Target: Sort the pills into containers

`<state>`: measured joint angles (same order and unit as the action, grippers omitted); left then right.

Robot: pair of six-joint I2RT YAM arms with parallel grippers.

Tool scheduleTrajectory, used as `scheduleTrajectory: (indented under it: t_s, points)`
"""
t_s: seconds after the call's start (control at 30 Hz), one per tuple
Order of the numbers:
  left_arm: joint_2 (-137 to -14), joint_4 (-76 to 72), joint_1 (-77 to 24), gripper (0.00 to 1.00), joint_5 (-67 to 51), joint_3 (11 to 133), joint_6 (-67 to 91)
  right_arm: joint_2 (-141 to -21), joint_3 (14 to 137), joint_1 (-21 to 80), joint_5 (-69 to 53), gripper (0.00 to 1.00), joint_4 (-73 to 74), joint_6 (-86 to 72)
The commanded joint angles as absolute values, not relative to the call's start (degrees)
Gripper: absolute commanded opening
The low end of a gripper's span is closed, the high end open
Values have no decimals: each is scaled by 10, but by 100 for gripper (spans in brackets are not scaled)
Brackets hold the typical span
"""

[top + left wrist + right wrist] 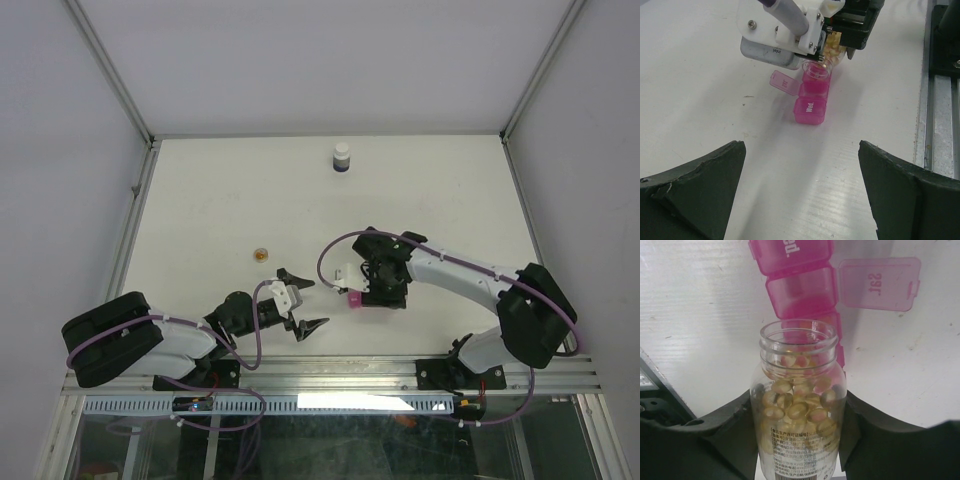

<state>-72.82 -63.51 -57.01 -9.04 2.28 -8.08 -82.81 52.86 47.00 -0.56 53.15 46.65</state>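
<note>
My right gripper (797, 440) is shut on a small clear bottle (797, 405), uncapped and full of yellow-orange pills (800, 400). The bottle is tipped, its mouth (817, 70) just over the pink containers strip (810, 100). One compartment's lid (880, 284) stands flipped open beside the strip; the compartment marked "Wed." (810, 107) is closed. From above, the right gripper (375, 285) sits right over the pink strip (354, 298). My left gripper (315, 303) is open and holds nothing, low over the table a little left of the strip, its fingers (695, 190) wide apart.
A small round orange cap (261, 255) lies on the table left of centre. A dark bottle with a white cap (342, 157) stands at the far edge. A metal rail (940, 115) runs along the near table edge.
</note>
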Motion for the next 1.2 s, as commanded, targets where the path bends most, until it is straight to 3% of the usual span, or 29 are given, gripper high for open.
scheduleTrajectory:
  t_s: [0.0, 0.07, 0.3, 0.4, 0.47, 0.57, 0.63, 0.7, 0.77, 0.87, 1.1, 1.17]
  points:
    - [-731, -678, -574, 99, -95, 14, -74, -834, 562, 464, -23, 0, 563, 458]
    - [-733, -678, -573, 99, -94, 14, -75, -802, 527, 468, 6, 0, 506, 469]
    - [-732, -677, -574, 99, -94, 14, -74, -830, 561, 470, -23, 0, 562, 455]
    - [-735, -681, -574, 99, -94, 13, -75, -809, 525, 466, 14, 0, 508, 467]
    - [-734, -678, -574, 99, -95, 14, -73, -836, 565, 469, -33, 0, 568, 452]
    - [-734, -682, -574, 99, -93, 12, -75, -808, 520, 467, 14, 0, 504, 469]
    - [-736, -680, -574, 99, -94, 14, -73, -840, 566, 470, -38, 0, 570, 452]
    - [-739, -684, -574, 99, -94, 13, -74, -809, 523, 474, 4, 0, 511, 467]
    - [-740, -685, -574, 99, -92, 13, -74, -834, 560, 472, -23, 0, 563, 456]
    - [-741, -686, -574, 99, -94, 13, -75, -820, 525, 470, 12, 0, 513, 468]
    - [-738, -683, -574, 99, -93, 13, -74, -835, 563, 469, -25, 0, 559, 455]
    - [-740, -686, -574, 99, -93, 13, -75, -819, 538, 467, 19, 0, 511, 463]
